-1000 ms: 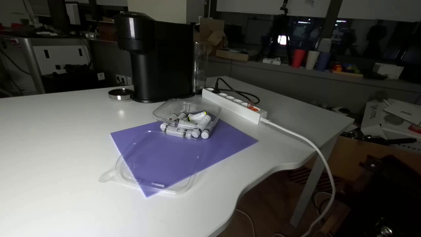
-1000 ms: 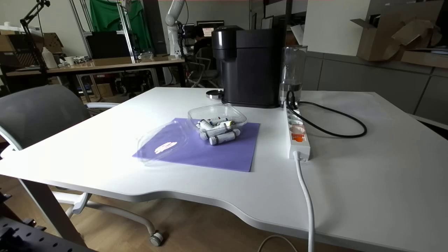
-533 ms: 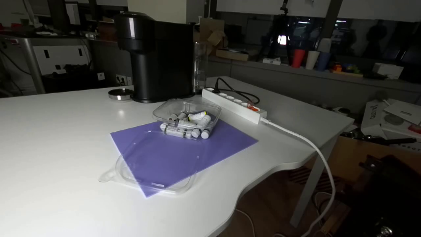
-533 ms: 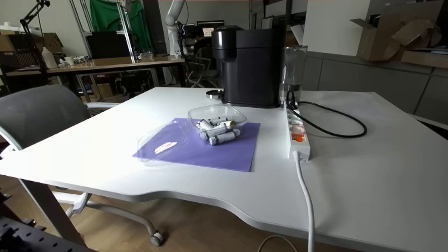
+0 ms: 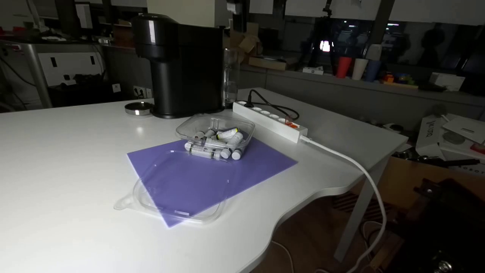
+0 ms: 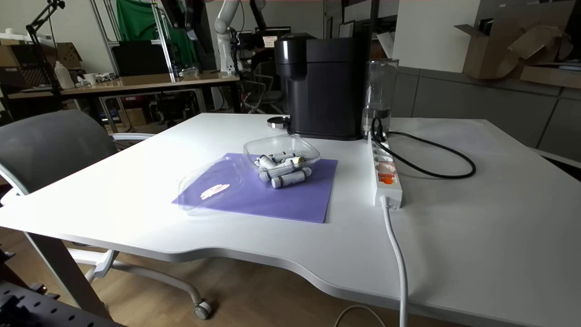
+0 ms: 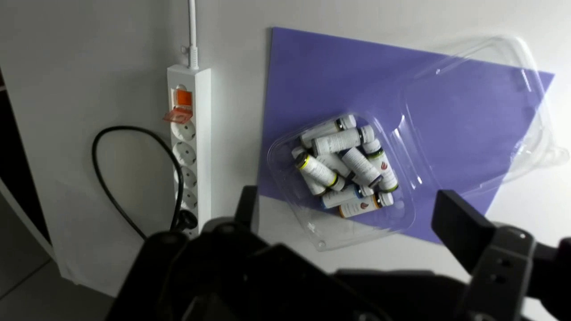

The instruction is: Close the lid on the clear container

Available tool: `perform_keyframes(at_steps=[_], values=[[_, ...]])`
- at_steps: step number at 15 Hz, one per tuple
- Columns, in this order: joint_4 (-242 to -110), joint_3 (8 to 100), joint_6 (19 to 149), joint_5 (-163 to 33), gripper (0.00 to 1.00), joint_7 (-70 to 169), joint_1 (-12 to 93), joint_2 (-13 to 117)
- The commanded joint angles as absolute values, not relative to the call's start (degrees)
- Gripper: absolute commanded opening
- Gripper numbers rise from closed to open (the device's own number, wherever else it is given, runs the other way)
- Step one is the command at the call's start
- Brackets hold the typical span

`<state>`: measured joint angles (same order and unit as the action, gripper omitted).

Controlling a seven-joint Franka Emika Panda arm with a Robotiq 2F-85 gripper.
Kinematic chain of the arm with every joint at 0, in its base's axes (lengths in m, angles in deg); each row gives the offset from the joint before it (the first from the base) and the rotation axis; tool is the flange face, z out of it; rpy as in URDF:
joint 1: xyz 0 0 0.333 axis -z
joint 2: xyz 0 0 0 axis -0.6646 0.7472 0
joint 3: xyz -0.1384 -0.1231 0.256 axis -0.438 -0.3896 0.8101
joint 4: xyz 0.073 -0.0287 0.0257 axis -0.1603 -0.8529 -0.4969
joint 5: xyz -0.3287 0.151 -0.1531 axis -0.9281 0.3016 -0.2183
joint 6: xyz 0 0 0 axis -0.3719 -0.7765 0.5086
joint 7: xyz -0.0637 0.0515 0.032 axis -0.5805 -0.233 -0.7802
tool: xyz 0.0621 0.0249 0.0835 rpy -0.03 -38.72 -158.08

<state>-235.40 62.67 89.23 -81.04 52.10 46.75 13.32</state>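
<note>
1. Claw check: we log the gripper [image 7: 348, 211] as released, fingers [image 7: 461, 229] spread wide apart in the wrist view. Its dark parts show at the top of both exterior views, well above the tabletop [image 6: 454, 236].
2. We have the clear container [image 7: 343, 229] upright, top uncovered, small white-labelled bottles [image 7: 341, 142] piled inside. It straddles one side of the purple mat [image 7: 312, 80], part on, part off.
3. In an exterior view we mark the lid [image 6: 211, 186] lying open just beside the container, nearer the tabletop's picture-left edge. Part on mat, part past it over the tabletop. We can't tell if lid and container are joined.
4. Wrist view: we get the white power strip [image 7: 203, 147] between mat and a tabletop edge; one tabletop corner shows lower left.
5. We note the black coffee machine [image 6: 327, 86] near the tabletop's far edge in both exterior views.
</note>
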Motion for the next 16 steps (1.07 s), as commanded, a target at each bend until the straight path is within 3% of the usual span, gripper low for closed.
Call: perform_keyframes(at_steps=[1, 10, 16], values=[[-237.48, 62.96, 90.4, -81.42, 1.0, 50.29, 45.93, 17.53], [-239.26, 62.41, 89.96, -73.51, 1.0, 49.34, 43.22, 20.05], [-239.3, 63.78, 101.79, -71.63, 1.0, 32.51, 45.08, 24.69]])
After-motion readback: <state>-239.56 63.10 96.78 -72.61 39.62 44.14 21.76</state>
